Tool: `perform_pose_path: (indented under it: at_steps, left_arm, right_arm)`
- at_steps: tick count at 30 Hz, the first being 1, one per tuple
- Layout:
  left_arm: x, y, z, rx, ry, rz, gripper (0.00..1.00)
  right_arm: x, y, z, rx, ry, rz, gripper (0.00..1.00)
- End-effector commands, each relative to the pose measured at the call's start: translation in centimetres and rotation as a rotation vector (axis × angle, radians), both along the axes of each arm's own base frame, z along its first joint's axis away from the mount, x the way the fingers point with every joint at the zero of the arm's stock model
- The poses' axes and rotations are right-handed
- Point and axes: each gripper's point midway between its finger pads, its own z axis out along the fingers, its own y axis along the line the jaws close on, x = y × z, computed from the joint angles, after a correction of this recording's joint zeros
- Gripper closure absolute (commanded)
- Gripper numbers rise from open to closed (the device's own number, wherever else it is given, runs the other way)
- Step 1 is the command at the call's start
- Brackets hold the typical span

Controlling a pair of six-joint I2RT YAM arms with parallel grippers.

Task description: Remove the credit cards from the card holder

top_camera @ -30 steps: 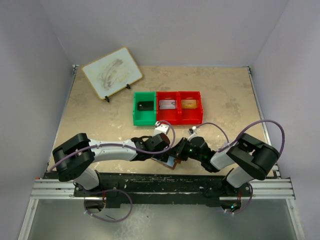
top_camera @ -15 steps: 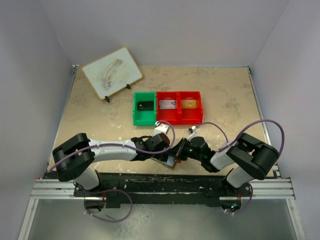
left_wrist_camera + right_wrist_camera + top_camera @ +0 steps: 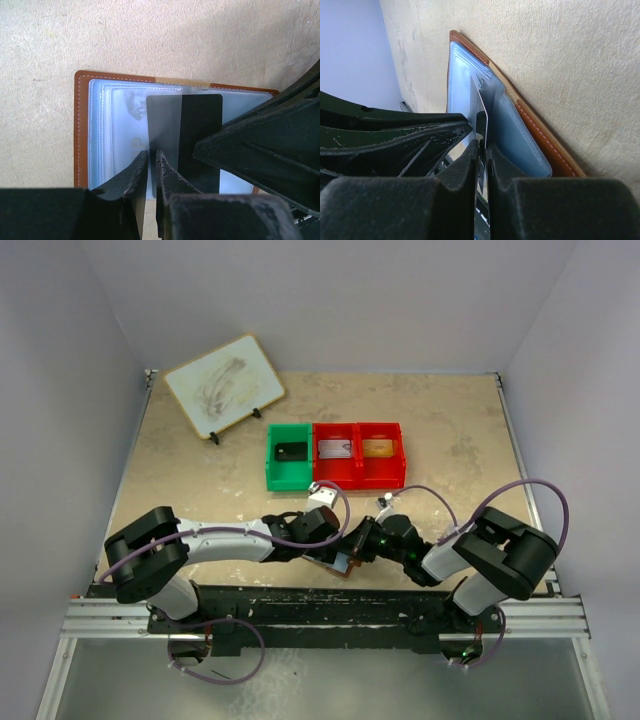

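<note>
We find the holder [image 3: 100,130] lying open and flat at the near edge of the bench [image 3: 450,430], about midway along that edge, with both arms reaching in to meet over it. Its brown cover is down and the pale sleeves face up.

The left claw [image 3: 151,152] is drawn in to a thin slit. A clear sleeve leaf of the holder appears to run up between its fingers, so we read it as clamped on the holder, pinning it. The right claw [image 3: 481,145] is pressed together on the thin edge of a dark card [image 3: 200,120].

In the left wrist view the half of the card on the left claw's side lies under frosted sleeve, and the half on the right claw's side is bare. Its long axis seems to point back toward the left claw, though that end is hidden behind the fingers. The sleeve mouth therefore faces the right claw.

We judge that the card should come out sideways, across its short axis, away from the left claw and toward the right arm's side of the bench. The two claws stand just beside each other, so there is little room. If the pull lifts rather than slides, the leaf may ride up with the card.
</note>
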Motion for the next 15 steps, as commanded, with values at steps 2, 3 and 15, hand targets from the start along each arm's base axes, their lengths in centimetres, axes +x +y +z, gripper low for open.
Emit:
perform_pose_path:
  at_steps: [2, 3, 15]
  left_arm:
    - [-1.1, 1.64, -1.36, 0.066, 0.031, -0.012, 0.92]
    - [-1.08, 1.64, -1.34, 0.065, 0.03, -0.01, 0.92]
    - [-1.07, 1.86, -1.35, 0.066, 0.026, -0.004, 0.92]
  right_arm:
    - [0.36, 1.1, 1.86, 0.053, -0.051, 0.023, 0.87]
    - [0.46, 1.16, 1.78, 0.048, -0.05, 0.022, 0.87]
    - [0.49, 1.12, 1.46, 0.034, -0.04, 0.02, 1.0]
